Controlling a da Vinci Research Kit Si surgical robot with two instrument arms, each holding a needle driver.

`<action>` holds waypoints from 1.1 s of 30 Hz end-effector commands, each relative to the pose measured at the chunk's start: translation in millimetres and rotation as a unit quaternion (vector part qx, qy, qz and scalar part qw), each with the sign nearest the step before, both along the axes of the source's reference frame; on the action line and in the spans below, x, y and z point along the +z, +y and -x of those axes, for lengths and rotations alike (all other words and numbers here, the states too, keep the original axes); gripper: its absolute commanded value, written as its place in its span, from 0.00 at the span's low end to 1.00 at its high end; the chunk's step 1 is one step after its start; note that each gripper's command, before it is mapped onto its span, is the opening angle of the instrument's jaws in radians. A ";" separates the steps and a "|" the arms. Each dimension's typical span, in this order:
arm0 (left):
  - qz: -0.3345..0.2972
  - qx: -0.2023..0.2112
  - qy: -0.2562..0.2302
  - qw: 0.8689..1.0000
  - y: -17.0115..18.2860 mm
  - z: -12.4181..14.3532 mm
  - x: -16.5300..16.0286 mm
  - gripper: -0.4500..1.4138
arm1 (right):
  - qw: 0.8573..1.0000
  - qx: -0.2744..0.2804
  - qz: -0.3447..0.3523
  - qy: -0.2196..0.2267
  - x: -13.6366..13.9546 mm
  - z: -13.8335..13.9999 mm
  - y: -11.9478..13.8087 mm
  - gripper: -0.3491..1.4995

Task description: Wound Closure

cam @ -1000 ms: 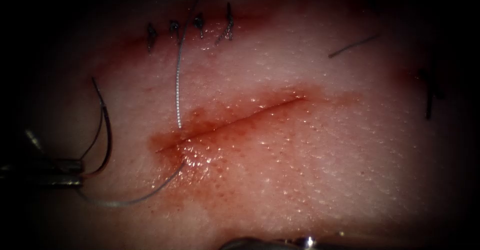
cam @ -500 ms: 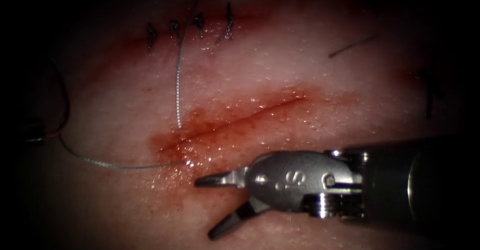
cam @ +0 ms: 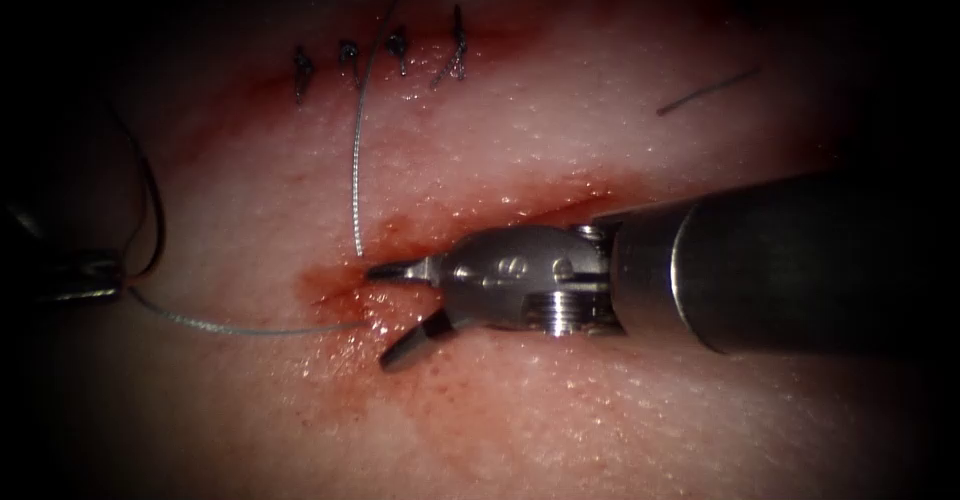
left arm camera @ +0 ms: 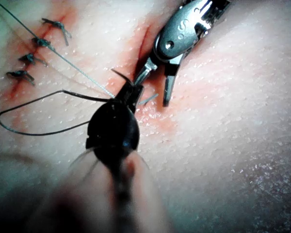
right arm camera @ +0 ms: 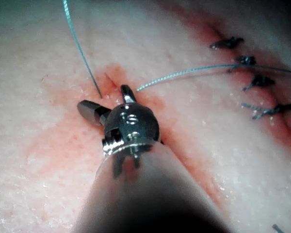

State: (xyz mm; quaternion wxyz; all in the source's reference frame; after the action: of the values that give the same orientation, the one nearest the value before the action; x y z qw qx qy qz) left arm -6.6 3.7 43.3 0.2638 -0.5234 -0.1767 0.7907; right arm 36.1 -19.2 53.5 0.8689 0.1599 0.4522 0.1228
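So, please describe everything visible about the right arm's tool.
The right arm's tool is a shiny metal needle driver on a dark thick shaft, entering from the right. Its two slim jaws stand open and hold nothing, one on each side of the left end of the cut, over the red fluid. The thread emerges close to its lower jaw.

The right tool (cam: 392, 315) is smooth polished metal with bright glints, its wrist grooved like a screw thread, on a dark matt shaft (cam: 790, 260). The tissue (cam: 620, 410) looks wet and glossy, finely pebbled, slick with red fluid (cam: 400, 235). The thread (cam: 356, 160) is thin, pale and faintly shiny. The needle (cam: 152, 210) is dark, smooth wire.
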 end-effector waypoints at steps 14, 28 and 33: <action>0.003 0.004 -0.002 1.000 -0.8 0.9 1.7 0.00 | 0.998 -0.045 -0.040 0.022 -1.1 -0.2 -2.1 0.00; 0.004 0.006 -0.002 1.000 -1.0 1.7 2.3 0.00 | 0.987 -0.139 -0.073 0.041 -12.6 6.0 -9.8 0.00; 0.003 0.014 0.000 1.000 -1.4 2.2 2.8 0.00 | 0.982 -0.161 -0.079 0.050 -17.2 6.1 -12.9 0.00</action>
State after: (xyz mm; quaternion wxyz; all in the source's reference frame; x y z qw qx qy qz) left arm -8.3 2.7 45.6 0.2491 -0.5209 -0.1818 0.7960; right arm 29.2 -31.1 36.1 0.8395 0.3030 0.4510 0.0081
